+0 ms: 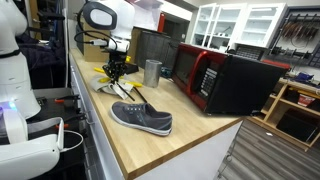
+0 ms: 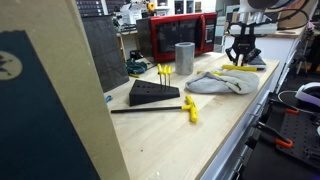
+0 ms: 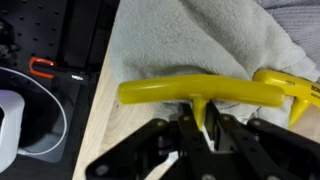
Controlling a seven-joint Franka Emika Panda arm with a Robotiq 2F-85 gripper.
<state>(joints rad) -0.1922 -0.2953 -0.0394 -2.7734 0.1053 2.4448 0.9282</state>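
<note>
I see the arm reaching straight down over the far end of the wooden counter (image 1: 190,125), wrist vertical. The gripper (image 3: 205,128) is pressed together, pinching the short stub of a yellow curved plastic bar (image 3: 190,92). The bar lies over a grey towel (image 3: 200,40); I cannot tell whether they touch. The shoe (image 1: 142,118) is well apart.

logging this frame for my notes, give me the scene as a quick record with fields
gripper: shut on yellow tool, pinching its short stub
tool is held over: towel
surface: wooden counter
near the towel: cup, shoe
behind the cup: microwave
also on counter: black rack
</note>
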